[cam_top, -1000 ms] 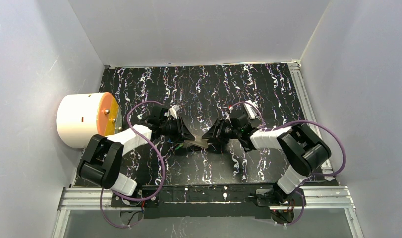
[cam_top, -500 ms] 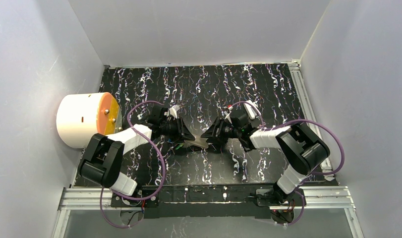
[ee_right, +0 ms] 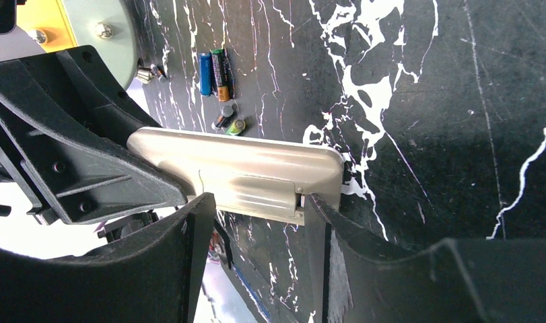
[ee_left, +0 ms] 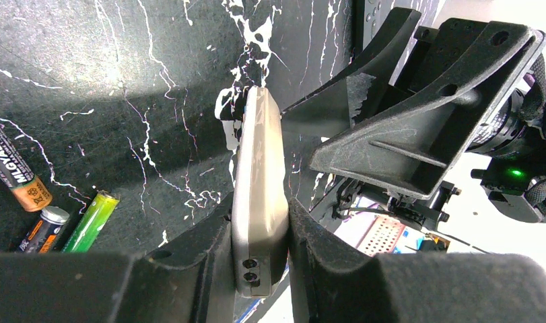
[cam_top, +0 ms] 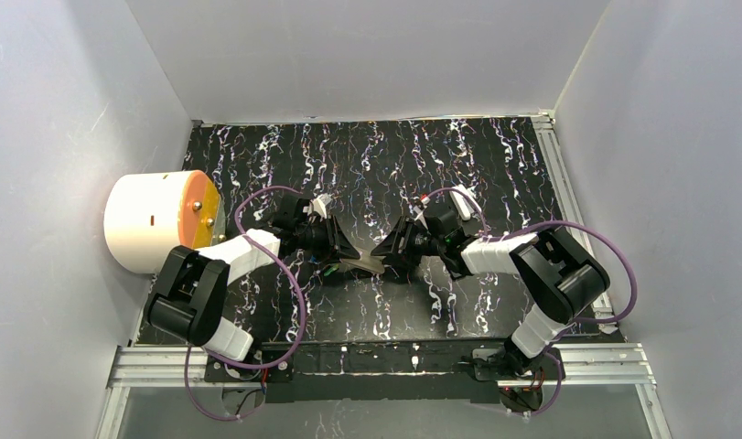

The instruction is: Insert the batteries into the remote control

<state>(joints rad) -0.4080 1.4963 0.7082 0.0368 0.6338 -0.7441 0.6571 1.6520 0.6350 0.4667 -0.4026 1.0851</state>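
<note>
- Top external: both arms met at the middle of the black marbled table (cam_top: 495, 165). The beige remote control (cam_top: 365, 266) sat between the left gripper (cam_top: 346, 251) and the right gripper (cam_top: 386, 249), its long axis running from one gripper to the other. A green battery and a blue one showed as small spots beside the left gripper.
- Left wrist: the left gripper (ee_left: 258, 217) was closed narrow on the remote control (ee_left: 256, 155), a pad pressed to each flat face, with the remote standing on its edge and pointing away towards the right arm. The loose batteries (ee_left: 46, 225) lay on the table to the camera's lower left, beside the gripper: a black-and-orange one, a dark one and a green battery (ee_left: 91, 221), all apart from the remote.
- Right wrist: the right gripper (ee_right: 258, 205) stood about half open with nothing clamped. Its two fingers were spread along the remote's length, either side of the battery cover (ee_right: 250, 188), which looked in place.
- Right wrist, beyond the remote: a blue battery (ee_right: 205, 73) and the others lay on the left arm's side.
- Judgement: the cover has to come off first, and the right gripper is placed for it. The batteries are nearer the left arm, but that one is occupied.
</note>
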